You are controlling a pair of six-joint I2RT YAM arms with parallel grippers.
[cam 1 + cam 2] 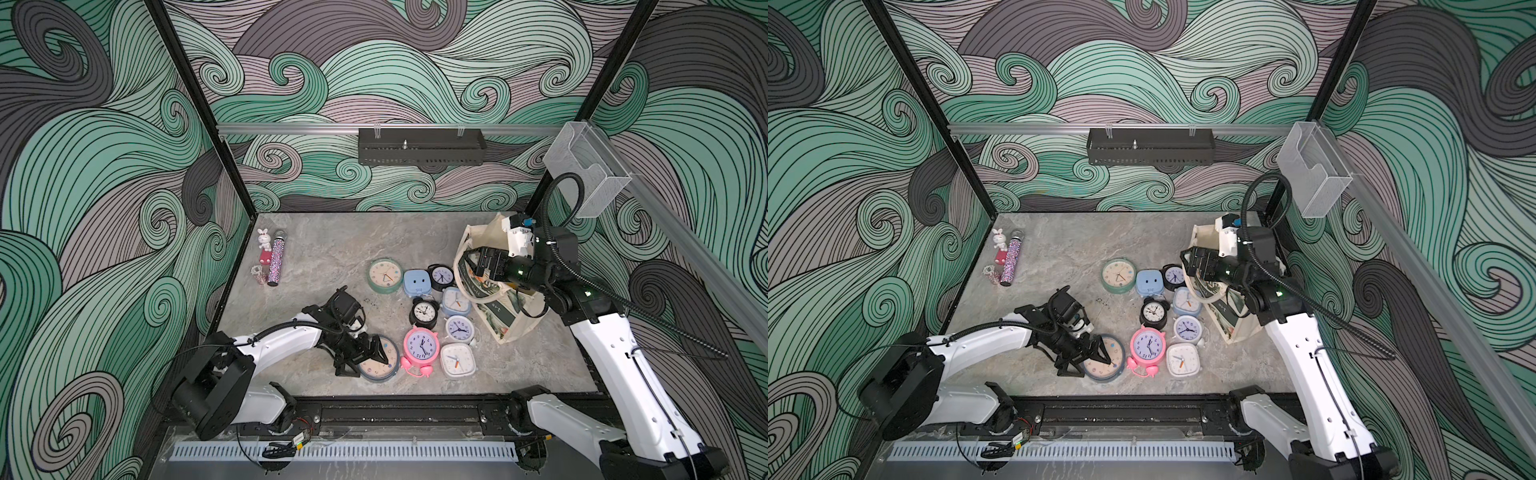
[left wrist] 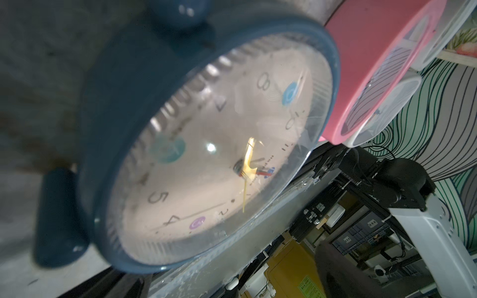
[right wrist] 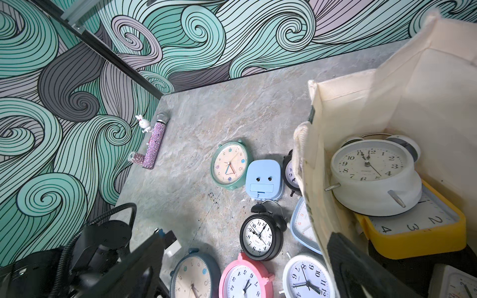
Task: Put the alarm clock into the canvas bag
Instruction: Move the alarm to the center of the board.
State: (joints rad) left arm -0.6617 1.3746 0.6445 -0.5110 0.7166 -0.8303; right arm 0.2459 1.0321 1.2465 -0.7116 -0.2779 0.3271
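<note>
Our left gripper (image 1: 371, 358) hovers, jaws apart, directly over the blue-rimmed alarm clock (image 1: 376, 371) lying face-up on the desk (image 1: 332, 249), well apart from the canvas bag (image 1: 500, 322), where the right gripper (image 1: 478, 262) waits spread-jawed.

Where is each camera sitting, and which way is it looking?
Both top views: high above the table's front edge, looking down and back; both arms show, left gripper over the dark blue clock, right gripper at the canvas bag.
Left wrist: on the left arm, close over that clock, facing the pink clock and right arm.
Right wrist: on the right arm at the bag's mouth, looking in at a white clock; its black finger and the left arm show.
Shared: both wrist views catch the dark blue and pink clocks.
</note>
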